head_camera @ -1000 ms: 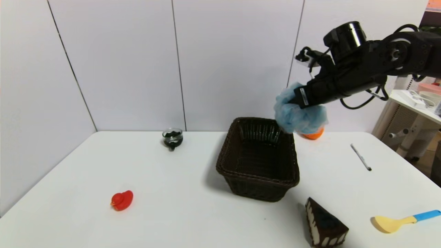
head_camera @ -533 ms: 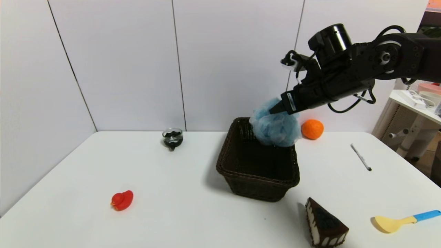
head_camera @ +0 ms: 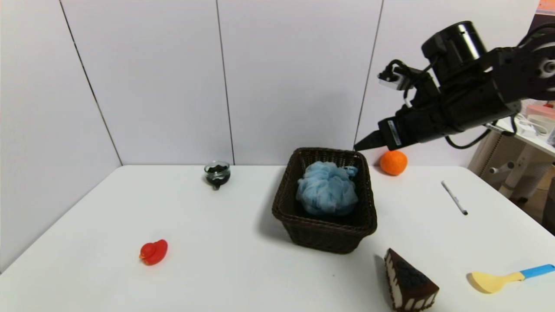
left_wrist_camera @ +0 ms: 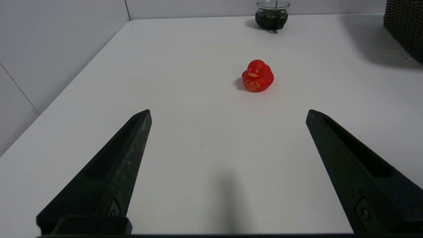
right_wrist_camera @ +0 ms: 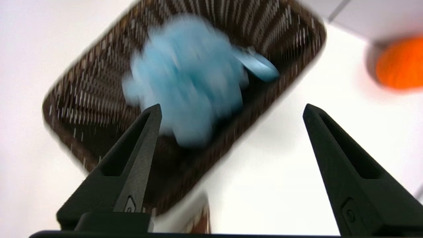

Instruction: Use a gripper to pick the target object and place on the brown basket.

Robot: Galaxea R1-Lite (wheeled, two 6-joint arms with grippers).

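Observation:
The light blue mesh bath pouf [head_camera: 327, 188] lies inside the dark brown wicker basket [head_camera: 286, 210] at the table's middle. In the right wrist view the pouf [right_wrist_camera: 188, 82] rests in the basket [right_wrist_camera: 82, 99]. My right gripper [head_camera: 362, 146] hangs in the air above the basket's far right corner, open and empty; its jaws stand wide apart [right_wrist_camera: 231, 110]. My left gripper [left_wrist_camera: 228, 112] is open and empty, low over the table's near left part, out of the head view.
An orange ball [head_camera: 393, 162] sits right of the basket's far end. A red duck [head_camera: 153, 252] is at front left, a small glass jar [head_camera: 217, 173] at the back. A pen [head_camera: 454, 197], a cake slice [head_camera: 407, 281] and a yellow spoon [head_camera: 507, 277] lie on the right.
The right gripper carried the pouf left over the basket, opened and let it go. The pouf dropped into the basket. The gripper has drawn back to the right and up.

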